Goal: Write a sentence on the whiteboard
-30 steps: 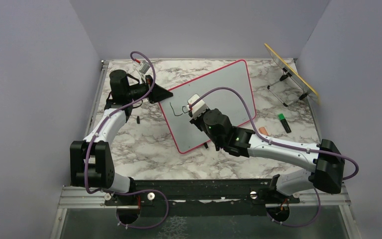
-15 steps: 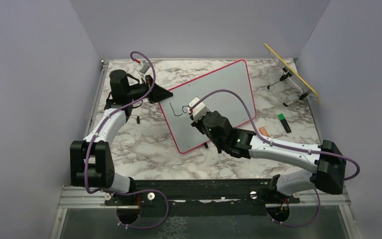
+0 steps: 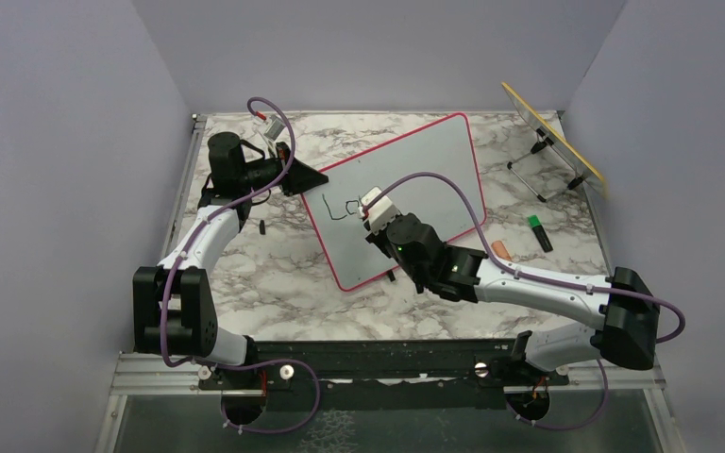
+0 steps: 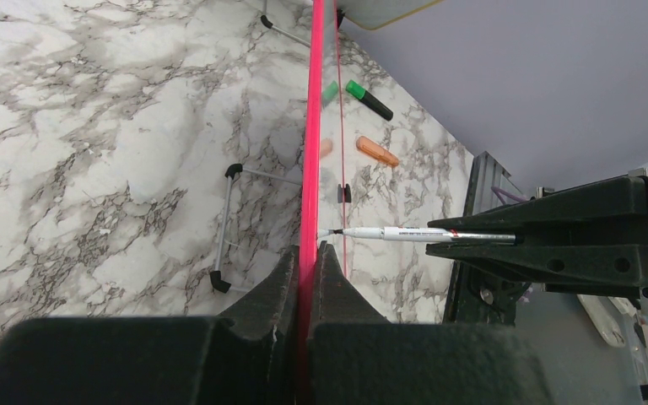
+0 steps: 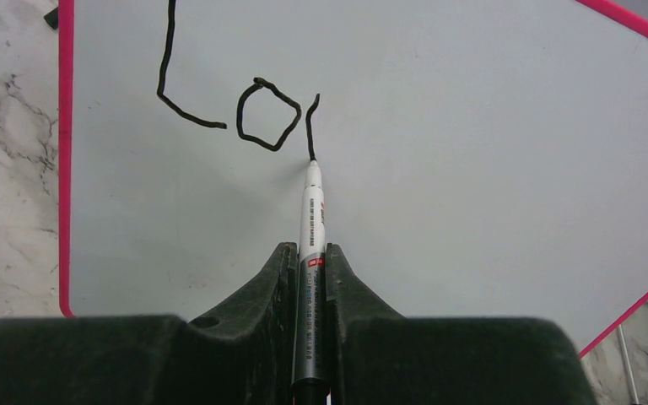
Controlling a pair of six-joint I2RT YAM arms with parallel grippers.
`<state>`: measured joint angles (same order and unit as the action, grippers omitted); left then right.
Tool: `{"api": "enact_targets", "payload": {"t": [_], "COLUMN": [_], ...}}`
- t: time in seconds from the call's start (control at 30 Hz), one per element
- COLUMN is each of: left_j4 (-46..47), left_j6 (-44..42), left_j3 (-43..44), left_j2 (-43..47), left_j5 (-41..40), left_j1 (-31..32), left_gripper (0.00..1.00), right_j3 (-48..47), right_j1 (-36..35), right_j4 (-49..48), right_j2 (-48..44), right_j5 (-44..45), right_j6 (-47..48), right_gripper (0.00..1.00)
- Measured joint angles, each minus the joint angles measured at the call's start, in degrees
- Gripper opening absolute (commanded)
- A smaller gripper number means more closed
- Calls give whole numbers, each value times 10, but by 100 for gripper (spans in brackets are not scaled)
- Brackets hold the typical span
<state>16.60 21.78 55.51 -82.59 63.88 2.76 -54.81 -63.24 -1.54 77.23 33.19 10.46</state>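
The whiteboard [image 3: 415, 179] with its pink-red frame lies tilted on the marble table. My left gripper [image 3: 313, 176] is shut on its left edge; the left wrist view shows the frame [image 4: 309, 126] edge-on between the jaws of the left gripper [image 4: 308, 251]. My right gripper [image 5: 310, 251] is shut on a white marker [image 5: 310, 219] whose tip touches the board [image 5: 472, 152]. Black strokes [image 5: 236, 105] read "Lo" plus one short downstroke. They show in the top view as writing [image 3: 342, 208] beside the right gripper [image 3: 370, 209].
A yellow-edged panel [image 3: 552, 132] on a wire stand sits at the back right. A green-capped marker [image 3: 538, 232] and an orange cap [image 3: 499, 249] lie right of the board. The board's wire foot [image 4: 224, 228] shows underneath it.
The right gripper has moved right along the board with the marker. The writing has grown by a new stroke after the "Lo". The left arm has not moved.
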Motion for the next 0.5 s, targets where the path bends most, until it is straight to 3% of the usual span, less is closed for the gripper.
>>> {"api": "enact_targets", "payload": {"t": [0.5], "left_j4": [0], "left_j6": [0], "left_j3": [1], "left_j2": [-2], "left_j5": [0], "left_j1": [0], "left_gripper": [0], "right_j3": [0], "right_j1": [14], "right_j4": [-25], "right_j2": [0], "right_j5": [3], "right_j6": [14], "right_gripper": [1]}}
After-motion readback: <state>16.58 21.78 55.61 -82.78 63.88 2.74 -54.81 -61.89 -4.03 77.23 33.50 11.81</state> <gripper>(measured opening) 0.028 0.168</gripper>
